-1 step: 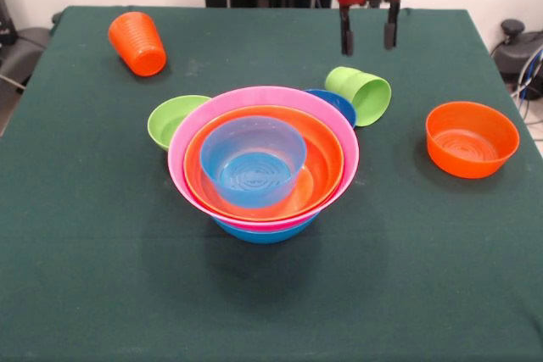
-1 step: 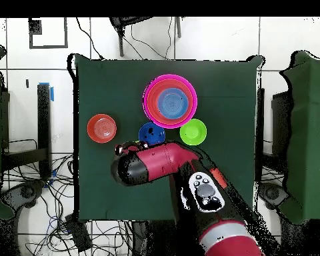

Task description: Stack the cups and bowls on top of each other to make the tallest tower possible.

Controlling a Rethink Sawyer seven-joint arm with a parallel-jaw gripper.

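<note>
Two stacks of nested cups: one orange (image 1: 137,42), one green (image 1: 361,93), both tipped over. Seven bowls: four nested in the tower (image 1: 263,163), then small blue (image 1: 335,106), small green (image 1: 174,119), small orange (image 1: 471,138).

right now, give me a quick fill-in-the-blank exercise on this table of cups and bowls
1. The small translucent blue plastic bowl sits inside the large ____ bowl of the tower.
2. The stack of lime green plastic cups lies on its ____.
3. The ribbed stack of orange plastic cups lies ____ from the tower.
4. The robot's tool hangs open and holds ____.

Missing words: orange; side; apart; nothing
</note>
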